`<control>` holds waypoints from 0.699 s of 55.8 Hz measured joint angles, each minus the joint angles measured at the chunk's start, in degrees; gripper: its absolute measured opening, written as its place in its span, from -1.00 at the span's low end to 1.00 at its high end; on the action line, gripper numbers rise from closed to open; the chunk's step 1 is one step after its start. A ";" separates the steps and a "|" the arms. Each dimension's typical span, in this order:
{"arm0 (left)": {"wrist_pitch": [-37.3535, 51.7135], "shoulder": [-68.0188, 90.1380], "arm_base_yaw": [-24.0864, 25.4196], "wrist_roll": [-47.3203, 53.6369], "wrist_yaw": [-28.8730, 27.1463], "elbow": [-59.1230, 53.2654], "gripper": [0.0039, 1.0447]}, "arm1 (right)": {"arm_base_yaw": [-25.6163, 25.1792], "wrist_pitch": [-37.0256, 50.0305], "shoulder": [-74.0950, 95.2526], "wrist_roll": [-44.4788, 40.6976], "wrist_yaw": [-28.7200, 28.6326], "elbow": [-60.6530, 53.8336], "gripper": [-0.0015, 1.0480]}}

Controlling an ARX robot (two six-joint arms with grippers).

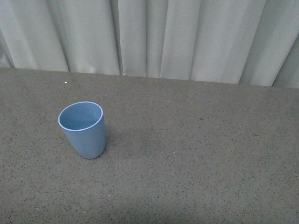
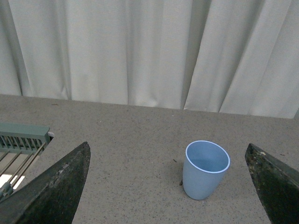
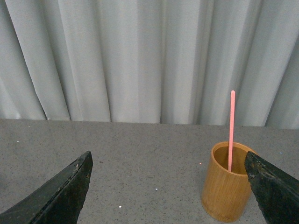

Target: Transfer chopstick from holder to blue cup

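The light-blue cup (image 1: 83, 129) stands upright and empty on the grey speckled table, left of centre in the front view. It also shows in the left wrist view (image 2: 206, 169), ahead of my open left gripper (image 2: 168, 186), nearer one finger. A salmon-red chopstick (image 3: 231, 128) stands upright in a round bamboo holder (image 3: 227, 182) in the right wrist view. My open right gripper (image 3: 168, 189) is short of the holder, one finger (image 3: 273, 186) beside it. Neither gripper shows in the front view.
A pale curtain (image 1: 154, 37) hangs behind the table's far edge. A green slatted rack (image 2: 21, 140) sits at the edge of the left wrist view. The grey table (image 1: 201, 154) spreads to the right of the cup.
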 joint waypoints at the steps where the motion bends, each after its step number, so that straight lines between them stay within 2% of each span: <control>1: 0.00 0.00 0.00 -0.02 0.00 0.00 0.88 | 0.00 0.00 0.00 0.00 0.00 0.00 0.82; 26: -0.02 0.02 0.00 -0.04 0.07 0.00 0.88 | 0.00 0.00 0.00 0.00 0.00 0.00 0.82; 28: -2.69 1.33 1.14 -1.99 3.13 0.87 0.88 | 0.00 0.00 0.00 0.00 0.00 0.00 0.82; 29: -6.19 3.04 2.34 -4.44 8.48 2.25 0.88 | 0.00 0.00 0.00 0.00 0.02 0.00 0.82; 31: -11.06 6.82 3.58 -8.48 14.29 4.22 0.88 | 0.00 0.00 0.00 0.00 0.02 0.00 0.82; 34: -15.06 12.87 4.13 -16.85 20.28 5.84 0.88 | -0.04 0.00 -0.04 -0.02 -0.17 0.00 0.82; 39: -13.09 19.47 2.82 -26.67 21.99 5.86 0.88 | -0.04 0.00 -0.04 -0.02 0.00 0.00 0.82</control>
